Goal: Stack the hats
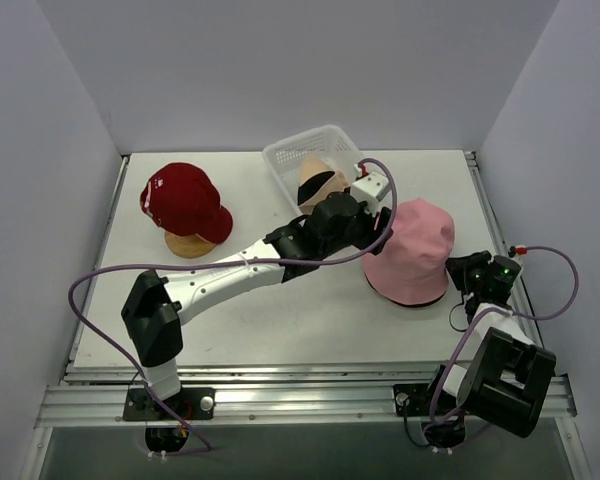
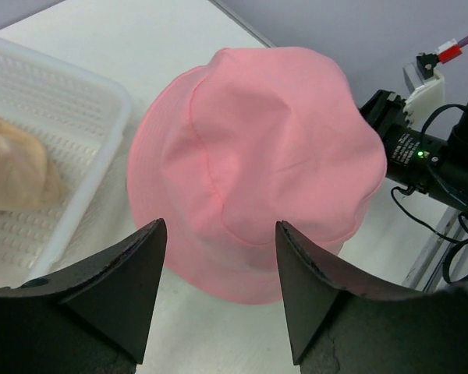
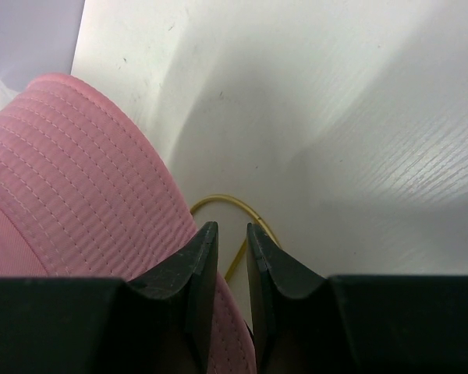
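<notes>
A pink bucket hat (image 1: 412,252) stands crown up at the right of the table. My left gripper (image 1: 378,232) hovers at its left side, open and empty; in the left wrist view the hat (image 2: 257,164) fills the space beyond the gripper (image 2: 221,226). My right gripper (image 1: 477,272) is at the hat's right edge. In the right wrist view its jaws (image 3: 227,226) are nearly together with nothing clamped, beside the stitched pink brim (image 3: 78,187). A red cap with white marks (image 1: 185,200) sits on a wooden stand. A tan hat with a black (image 1: 320,186) inside lies in the basket.
The white mesh basket (image 1: 285,160) stands at the back centre, just behind my left wrist; it also shows in the left wrist view (image 2: 78,101). A thin yellow loop (image 3: 246,210) lies on the table by the right fingers. Grey walls close in the table.
</notes>
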Motion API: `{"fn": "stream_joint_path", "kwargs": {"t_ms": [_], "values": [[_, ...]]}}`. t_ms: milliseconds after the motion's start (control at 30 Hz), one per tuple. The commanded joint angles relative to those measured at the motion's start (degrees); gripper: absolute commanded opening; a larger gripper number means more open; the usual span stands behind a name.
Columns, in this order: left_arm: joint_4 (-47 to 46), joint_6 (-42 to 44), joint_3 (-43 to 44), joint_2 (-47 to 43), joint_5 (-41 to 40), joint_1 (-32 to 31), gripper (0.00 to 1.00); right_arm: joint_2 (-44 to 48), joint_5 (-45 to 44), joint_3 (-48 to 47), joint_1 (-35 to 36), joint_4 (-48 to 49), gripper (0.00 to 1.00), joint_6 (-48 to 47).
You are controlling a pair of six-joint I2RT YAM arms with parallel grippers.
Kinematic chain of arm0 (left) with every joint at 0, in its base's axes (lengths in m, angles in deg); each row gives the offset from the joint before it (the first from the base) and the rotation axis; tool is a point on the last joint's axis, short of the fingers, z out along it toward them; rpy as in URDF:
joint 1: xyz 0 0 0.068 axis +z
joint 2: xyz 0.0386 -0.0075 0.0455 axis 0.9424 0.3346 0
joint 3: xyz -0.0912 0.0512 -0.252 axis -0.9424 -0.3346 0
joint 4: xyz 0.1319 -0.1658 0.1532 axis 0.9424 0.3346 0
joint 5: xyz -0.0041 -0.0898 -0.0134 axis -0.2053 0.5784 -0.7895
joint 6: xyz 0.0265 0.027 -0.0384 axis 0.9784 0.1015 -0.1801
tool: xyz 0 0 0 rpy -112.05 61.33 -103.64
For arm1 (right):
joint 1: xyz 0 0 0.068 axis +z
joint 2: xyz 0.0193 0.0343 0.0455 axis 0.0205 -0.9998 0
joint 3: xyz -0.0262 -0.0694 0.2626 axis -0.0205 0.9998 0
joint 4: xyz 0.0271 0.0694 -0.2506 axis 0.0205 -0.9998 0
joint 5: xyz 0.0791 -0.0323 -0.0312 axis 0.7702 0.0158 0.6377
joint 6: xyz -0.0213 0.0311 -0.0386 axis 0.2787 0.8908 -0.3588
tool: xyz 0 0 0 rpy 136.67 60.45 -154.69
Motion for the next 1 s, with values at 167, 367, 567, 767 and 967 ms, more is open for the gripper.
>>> {"fn": "stream_joint_path", "kwargs": {"t_ms": [167,367,567,767,967], "values": [[4.3,0.0,-1.9,-4.7,-1.2,2.5,0.67,8.6,-1.5,-3.8,-0.8,-7.3,0.18,-2.0],[8.1,-2.0,-2.0,-6.1,5.1,9.6,0.67,8.9,-2.4,-3.8,0.0,-6.3,0.19,-0.6],[11.0,0.0,-1.7,-5.5,7.0,14.9,0.67,1.5,-2.5,-0.9,0.5,0.5,0.19,-0.4],[11.5,2.0,0.1,-3.0,8.6,19.6,0.67,-2.1,-1.7,-0.8,0.9,3.8,0.2,-0.3],[14.2,6.9,6.7,3.1,12.8,21.6,0.68,-4.0,-2.1,-0.5,1.4,6.7,0.2,0.2]]}}
